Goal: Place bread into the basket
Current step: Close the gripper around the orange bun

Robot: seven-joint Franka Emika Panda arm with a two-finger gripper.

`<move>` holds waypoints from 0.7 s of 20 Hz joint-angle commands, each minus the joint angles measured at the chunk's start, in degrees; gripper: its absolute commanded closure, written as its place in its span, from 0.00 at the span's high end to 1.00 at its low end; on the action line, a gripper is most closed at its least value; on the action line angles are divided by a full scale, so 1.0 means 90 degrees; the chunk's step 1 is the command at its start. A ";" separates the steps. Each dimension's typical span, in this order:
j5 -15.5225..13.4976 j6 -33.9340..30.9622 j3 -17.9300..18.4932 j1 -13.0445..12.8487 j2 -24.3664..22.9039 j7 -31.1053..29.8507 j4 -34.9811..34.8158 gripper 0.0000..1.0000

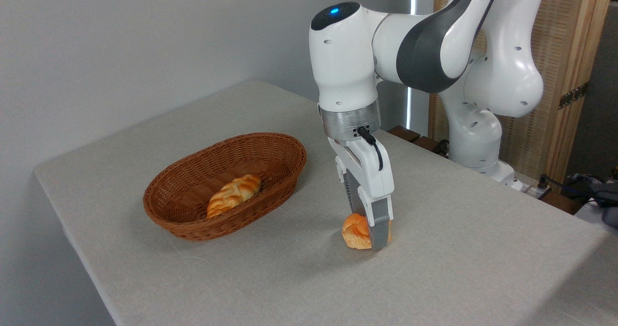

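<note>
The bread [355, 231], a small round orange bun, lies on the grey tablecloth right of the basket and looks tipped on its side. My gripper [375, 241] points straight down over it, fingertips at table level. The near grey finger [380, 232] stands in front of the bun. The far finger is hidden behind the bun, so the grip is unclear. The oval brown wicker basket [285, 171] sits to the left, about a hand's width from the bun.
A longer pale braided loaf [234, 194] lies inside the basket. The table's front edge is well away from the bun. The arm's white base [475, 137], dark blocks and cables stand at the back right.
</note>
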 commanded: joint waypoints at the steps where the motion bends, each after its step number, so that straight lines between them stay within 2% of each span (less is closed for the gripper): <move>1: 0.0073 0.0131 0.0062 -0.0023 -0.0016 0.0130 -0.0085 0.30; 14: 0.0073 0.0131 0.0062 -0.0023 -0.0016 0.0149 -0.0085 0.29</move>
